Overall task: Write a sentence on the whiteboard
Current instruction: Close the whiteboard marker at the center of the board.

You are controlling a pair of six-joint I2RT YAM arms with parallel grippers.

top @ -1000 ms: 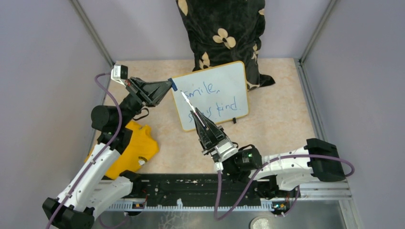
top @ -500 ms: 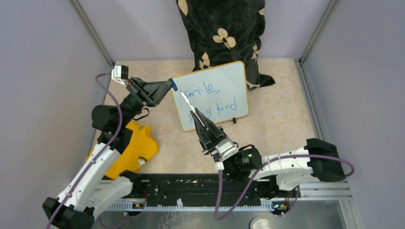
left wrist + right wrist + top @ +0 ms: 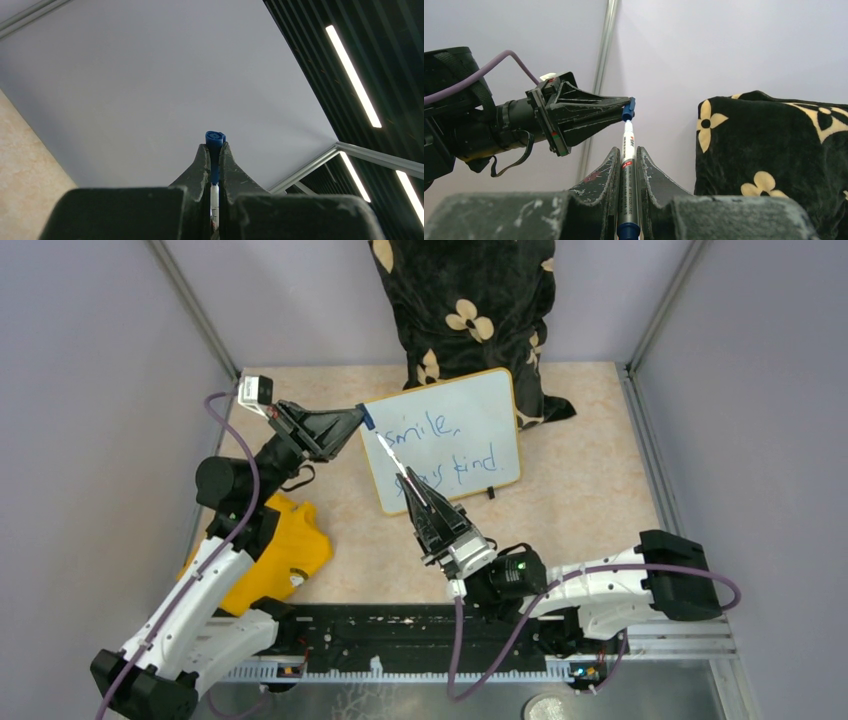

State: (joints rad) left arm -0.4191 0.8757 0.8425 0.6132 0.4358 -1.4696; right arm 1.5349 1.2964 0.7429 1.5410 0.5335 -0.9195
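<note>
Gap between marker point(image 3: 401, 469) tip and cap point(image 3: 367, 420) in left pincer point(image 3: 357, 417) narrowed.

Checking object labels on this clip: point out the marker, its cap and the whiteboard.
marker point(image 3: 628, 150): right wrist view, on the white barrel below the tip.
cap point(image 3: 215, 140): left wrist view, on its blue end.
whiteboard point(image 3: 485, 410): top view, on bare white surface above the writing.
</note>
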